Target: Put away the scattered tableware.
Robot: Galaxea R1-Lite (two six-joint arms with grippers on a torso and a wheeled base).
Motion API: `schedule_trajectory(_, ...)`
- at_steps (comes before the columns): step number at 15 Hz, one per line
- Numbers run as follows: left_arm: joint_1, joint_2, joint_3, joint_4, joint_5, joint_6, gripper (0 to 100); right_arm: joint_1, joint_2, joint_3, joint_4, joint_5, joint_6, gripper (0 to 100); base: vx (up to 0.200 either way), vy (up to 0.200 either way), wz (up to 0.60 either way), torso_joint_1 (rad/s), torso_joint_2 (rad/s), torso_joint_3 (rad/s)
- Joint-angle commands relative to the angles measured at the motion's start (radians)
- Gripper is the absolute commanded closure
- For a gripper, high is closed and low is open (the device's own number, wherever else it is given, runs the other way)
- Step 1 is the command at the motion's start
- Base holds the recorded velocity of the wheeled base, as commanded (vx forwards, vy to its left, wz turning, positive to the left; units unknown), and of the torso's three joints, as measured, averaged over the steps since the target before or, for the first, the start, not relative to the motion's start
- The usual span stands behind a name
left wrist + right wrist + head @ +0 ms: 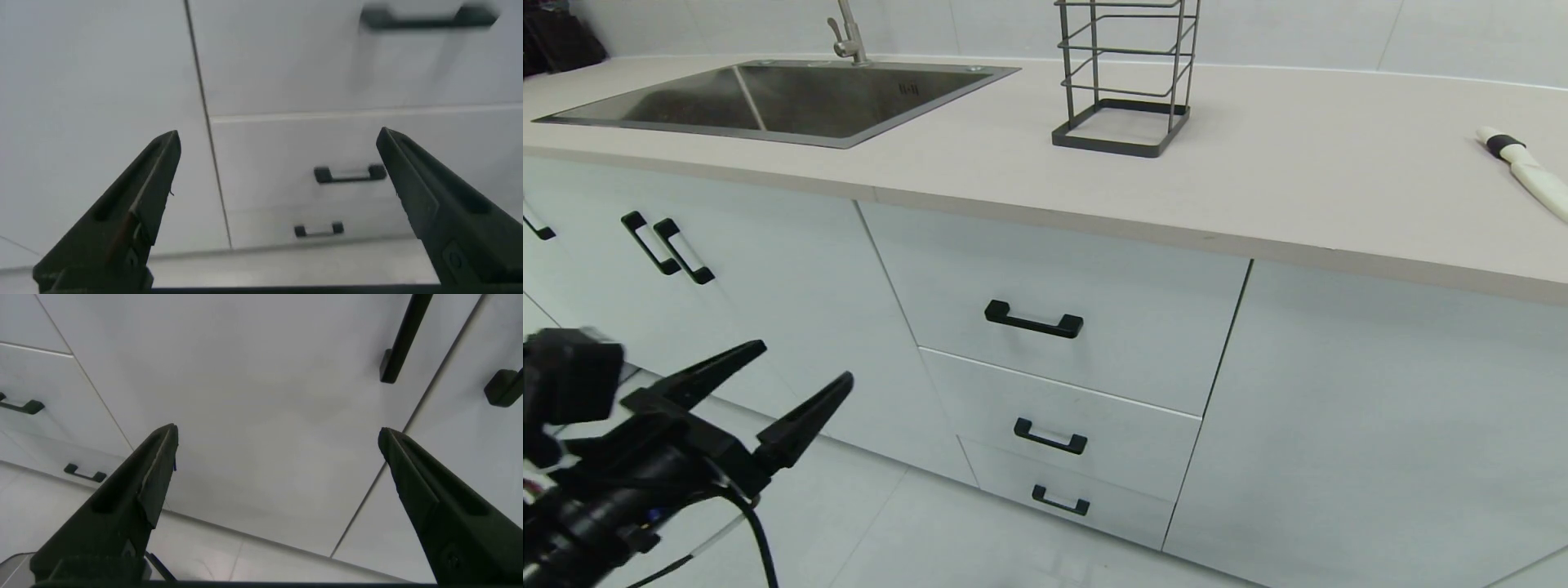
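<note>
A cream-coloured knife-like utensil [1527, 171] with a black band lies on the beige counter [1298, 180] at the far right edge. A black wire rack [1123, 82] stands on the counter behind the middle. My left gripper [807, 362] hangs low at the left, below counter height, in front of the white cabinet doors; its black fingers stand open with nothing between them. In the left wrist view the left gripper [278, 135] faces the drawer fronts. My right gripper [277, 430] is open and holds nothing, facing a plain white cabinet door.
A steel sink [784, 98] with a tap is set in the counter at the back left. Three stacked drawers with black handles [1033, 320] sit below the rack. Cabinet doors with black handles [666, 249] flank them. Pale floor tiles lie below.
</note>
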Motion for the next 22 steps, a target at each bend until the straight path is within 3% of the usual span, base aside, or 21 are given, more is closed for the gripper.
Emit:
schedule_trajectory(1, 0.048, -0.261, 0.047, -0.003, 0.004, -0.003, 0, 0.0, 0.001, 0.0, 0.0, 0.0, 0.0, 0, 0.0, 0.0, 0.0, 0.0, 0.0, 0.0)
schedule_trajectory(2, 0.074, -0.326, 0.075, -0.001, 0.002, -0.003, 0, 0.0, 0.001, 0.0, 0.0, 0.0, 0.0, 0, 0.0, 0.0, 0.0, 0.0, 0.0, 0.0)
schedule_trajectory(4, 0.131, -0.544, 0.087, 0.124, 0.002, -0.006, 0, 0.0, 0.001, 0.0, 0.0, 0.002, -0.005, 0, 0.0, 0.0, 0.0, 0.0, 0.0, 0.0)
schedule_trajectory(6, 0.132, -0.74, 0.079, 0.37, 0.004, 0.003, 0, 0.0, 0.001, 0.0, 0.0, 0.002, -0.003, 0, 0.0, 0.0, 0.0, 0.0, 0.0, 0.0)
schedule_trajectory(7, 0.132, -0.886, 0.062, 0.568, 0.004, 0.003, 0, 0.0, 0.001, 0.0, 0.0, 0.0, -0.003, 0, 0.0, 0.0, 0.0, 0.0, 0.0, 0.0)
schedule_trajectory(8, 0.132, -0.969, 0.047, 0.689, 0.004, 0.003, 0, 0.0, 0.001, 0.0, 0.0, -0.001, -0.002, 0, 0.0, 0.0, 0.0, 0.0, 0.0, 0.0)
schedule_trajectory(9, 0.132, -1.113, 0.024, 0.904, 0.001, 0.002, 0, 0.0, 0.001, 0.0, 0.0, -0.001, -0.003, 0, 0.0, 0.0, 0.0, 0.0, 0.0, 0.0)
schedule_trajectory(11, 0.125, -1.308, 0.029, 1.171, -0.005, 0.002, 0, 0.0, 0.001, 0.0, 0.0, -0.001, -0.003, 0, 0.0, 0.0, -0.3, -0.004, 0.0, 0.001)
schedule_trajectory(12, 0.089, -1.355, 0.046, 1.233, -0.001, 0.002, 0, 0.0, 0.001, 0.0, 0.0, -0.001, -0.003, 0, 0.0, 0.0, -0.6, 0.002, 0.0, 0.007)
schedule_trajectory(14, 0.091, -1.355, 0.087, 1.246, 0.027, -0.004, 0, 0.0, 0.001, 0.0, 0.0, -0.001, -0.003, 0, 0.0, 0.0, -0.6, 0.005, 0.0, 0.005)
schedule_trajectory(16, 0.091, -1.355, 0.085, 1.35, 0.091, 0.026, 0, 0.0, 0.001, 0.0, 0.0, -0.001, -0.005, 0, 0.0, 0.0, -0.6, -0.007, 0.0, 0.01)
schedule_trajectory(19, 0.091, -1.355, 0.087, 1.347, 0.243, 0.109, 0, 0.0, 0.001, 0.0, 0.0, -0.001, -0.005, 0, 0.0, 0.0, -0.2, 0.004, 0.0, -0.001)
schedule_trajectory(21, 0.091, -1.355, 0.087, 1.384, 0.288, 0.077, 0, 0.0, 0.001, 0.0, 0.0, 0.0, -0.005, 0, 0.0, 0.0, 0.0, 0.0, 0.0, 0.0)
schedule_trajectory(22, 0.091, -1.355, 0.087, 1.384, 0.286, 0.083, 0, 0.0, 0.001, 0.0, 0.0, 0.0, -0.005, 0, 0.0, 0.0, 0.0, 0.0, 0.0, 0.0)
